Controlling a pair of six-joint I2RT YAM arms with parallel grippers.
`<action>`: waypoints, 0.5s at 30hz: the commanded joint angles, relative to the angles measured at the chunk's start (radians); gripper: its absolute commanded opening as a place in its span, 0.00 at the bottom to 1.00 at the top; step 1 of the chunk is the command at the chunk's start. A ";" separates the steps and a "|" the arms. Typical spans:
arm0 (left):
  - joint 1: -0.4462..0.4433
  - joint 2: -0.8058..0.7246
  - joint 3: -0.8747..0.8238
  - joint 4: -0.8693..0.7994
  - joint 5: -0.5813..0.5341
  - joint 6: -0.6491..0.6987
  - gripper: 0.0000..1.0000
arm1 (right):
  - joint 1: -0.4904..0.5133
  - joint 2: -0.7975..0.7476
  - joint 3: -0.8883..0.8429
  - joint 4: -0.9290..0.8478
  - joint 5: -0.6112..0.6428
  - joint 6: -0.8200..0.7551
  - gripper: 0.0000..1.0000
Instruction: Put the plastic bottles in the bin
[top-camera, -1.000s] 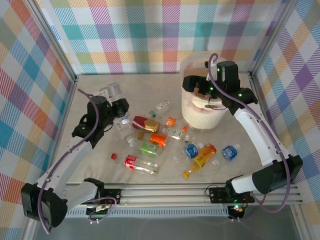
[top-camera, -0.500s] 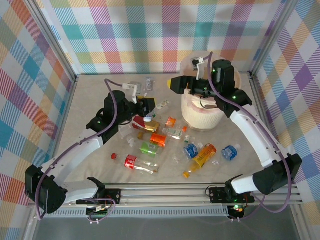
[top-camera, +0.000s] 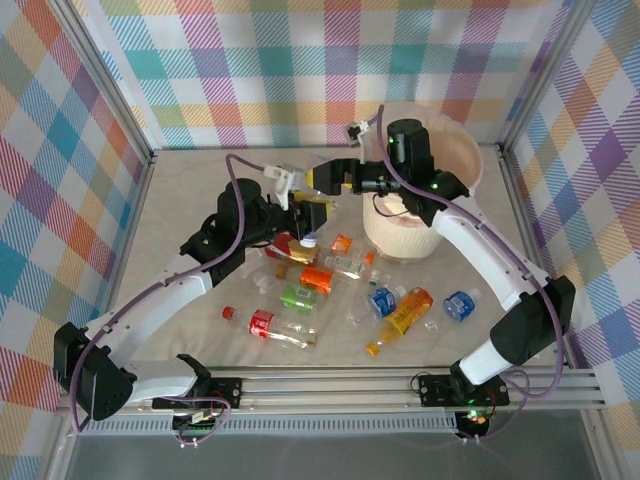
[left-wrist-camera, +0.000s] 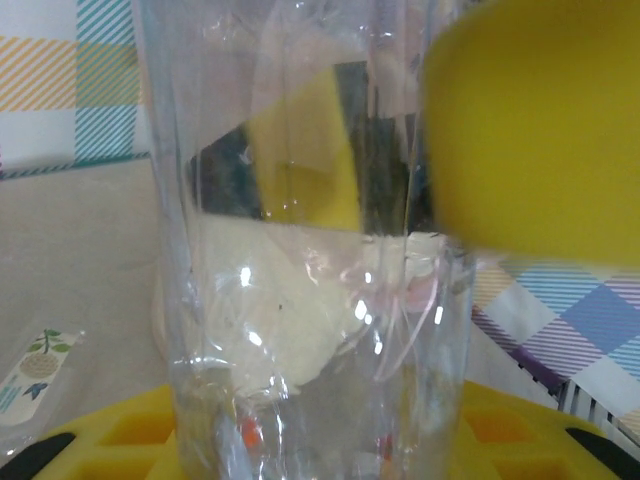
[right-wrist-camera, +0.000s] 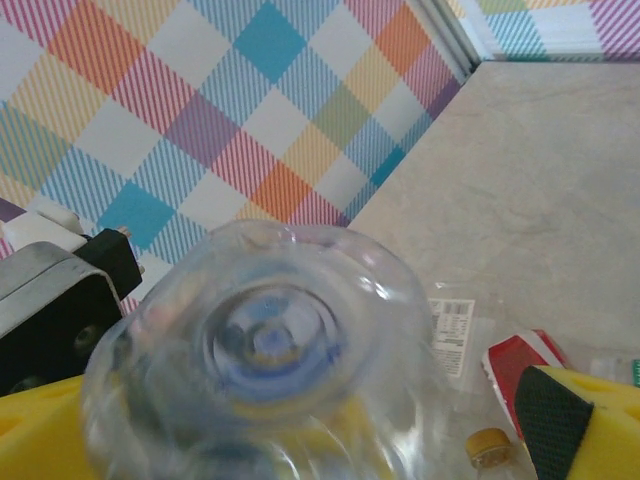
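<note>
Loose plastic bottles (top-camera: 316, 278) lie across the near middle of the table (top-camera: 180, 220). Just beyond them, the left gripper (top-camera: 310, 215) is clamped on a clear bottle (left-wrist-camera: 310, 330), lifted off the table. The right gripper (top-camera: 330, 178) has its jaws spread wide around that bottle's far end. The bin (top-camera: 470, 165) stands at the far right.

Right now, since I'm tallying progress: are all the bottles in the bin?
No, several bottles lie loose on the table near the bin.
</note>
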 joint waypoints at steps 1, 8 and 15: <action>-0.017 0.011 0.042 0.027 0.031 0.028 0.35 | 0.019 0.028 0.053 0.032 -0.036 -0.013 0.98; -0.025 0.010 0.043 0.026 0.032 0.038 0.38 | 0.024 0.049 0.066 0.025 -0.021 -0.010 0.70; -0.027 0.003 0.041 0.008 0.012 0.046 0.74 | 0.024 0.039 0.061 0.012 0.018 -0.025 0.46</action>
